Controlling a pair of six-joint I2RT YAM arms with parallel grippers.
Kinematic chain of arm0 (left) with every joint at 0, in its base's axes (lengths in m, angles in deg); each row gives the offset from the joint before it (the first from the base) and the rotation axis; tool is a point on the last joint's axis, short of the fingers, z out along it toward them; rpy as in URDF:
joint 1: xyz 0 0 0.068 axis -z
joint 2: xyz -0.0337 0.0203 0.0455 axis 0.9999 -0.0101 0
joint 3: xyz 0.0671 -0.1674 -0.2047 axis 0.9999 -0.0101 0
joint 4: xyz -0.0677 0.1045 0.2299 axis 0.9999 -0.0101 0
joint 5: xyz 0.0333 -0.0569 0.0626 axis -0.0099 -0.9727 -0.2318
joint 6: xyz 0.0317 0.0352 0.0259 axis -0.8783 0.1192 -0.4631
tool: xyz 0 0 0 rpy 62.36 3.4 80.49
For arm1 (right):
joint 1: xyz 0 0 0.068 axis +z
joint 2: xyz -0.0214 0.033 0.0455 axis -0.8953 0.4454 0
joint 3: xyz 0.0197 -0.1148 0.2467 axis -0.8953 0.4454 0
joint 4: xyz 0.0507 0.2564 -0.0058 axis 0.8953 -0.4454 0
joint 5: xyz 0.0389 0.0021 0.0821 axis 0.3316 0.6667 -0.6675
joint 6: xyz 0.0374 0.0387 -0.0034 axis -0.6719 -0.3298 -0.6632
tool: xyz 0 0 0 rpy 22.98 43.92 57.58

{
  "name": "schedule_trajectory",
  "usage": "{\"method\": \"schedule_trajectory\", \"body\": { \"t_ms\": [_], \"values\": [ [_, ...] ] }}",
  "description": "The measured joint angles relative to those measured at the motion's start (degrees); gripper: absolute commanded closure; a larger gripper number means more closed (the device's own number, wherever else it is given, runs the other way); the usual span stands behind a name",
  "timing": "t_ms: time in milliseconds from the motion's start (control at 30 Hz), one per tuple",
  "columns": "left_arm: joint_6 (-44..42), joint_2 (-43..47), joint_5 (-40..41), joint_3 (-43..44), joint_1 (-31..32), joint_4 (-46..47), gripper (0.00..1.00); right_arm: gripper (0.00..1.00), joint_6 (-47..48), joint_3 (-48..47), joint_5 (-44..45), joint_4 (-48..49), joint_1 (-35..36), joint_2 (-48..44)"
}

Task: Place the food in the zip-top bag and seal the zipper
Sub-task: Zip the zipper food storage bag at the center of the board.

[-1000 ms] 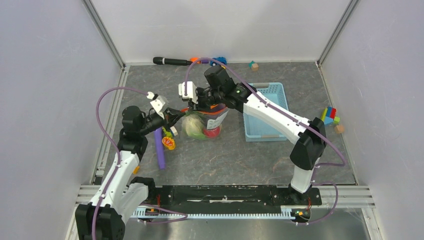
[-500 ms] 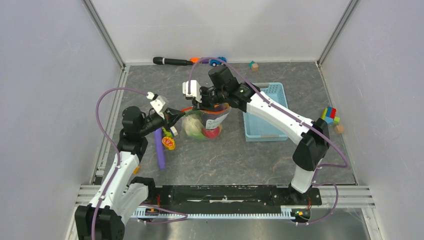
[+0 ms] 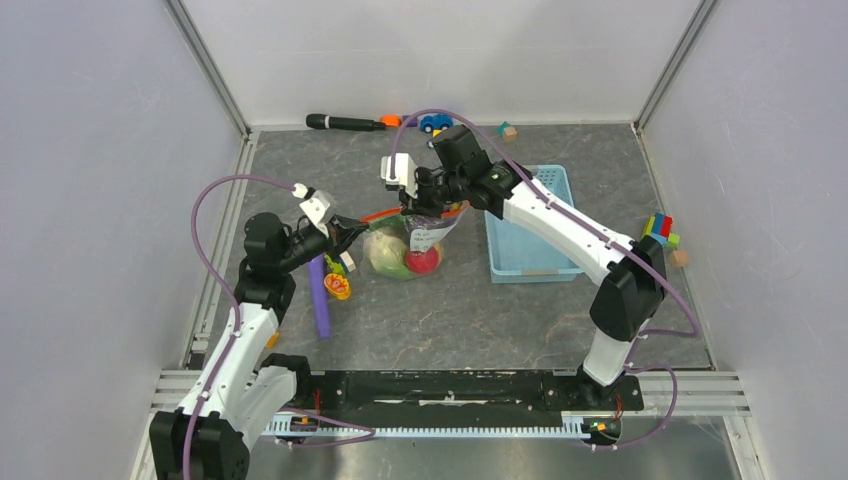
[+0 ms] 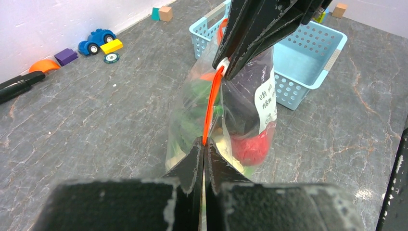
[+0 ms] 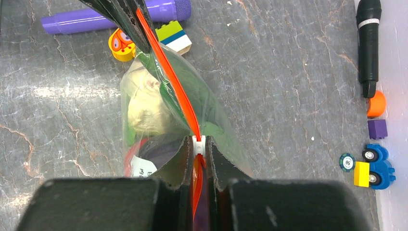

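The zip-top bag [image 3: 405, 248] sits on the table [image 3: 470, 320] with the food [image 5: 143, 109] inside. The left hand [image 4: 203, 143] is shut tight on one end of the zipper [image 4: 210, 106]. The right hand [image 5: 197, 143] pinches the zipper too, at its white slider [image 4: 223, 63]. The right hand should probably pull straight along the strip while the left hand holds firm.

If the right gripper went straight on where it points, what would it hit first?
Probably the bag of food, below the orange-red zipper the right gripper is shut on; depth is uncertain.
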Motion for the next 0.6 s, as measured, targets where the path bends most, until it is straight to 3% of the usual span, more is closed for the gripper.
{"method": "schedule_trajectory", "body": {
  "t_ms": [600],
  "values": [
    [0.07, 0.02, 1.40, 0.00, 0.00, 0.00, 0.98, 1.00, 0.02, 1.44, 2.67, -0.48, -0.52, -1.92]
  ]
}}
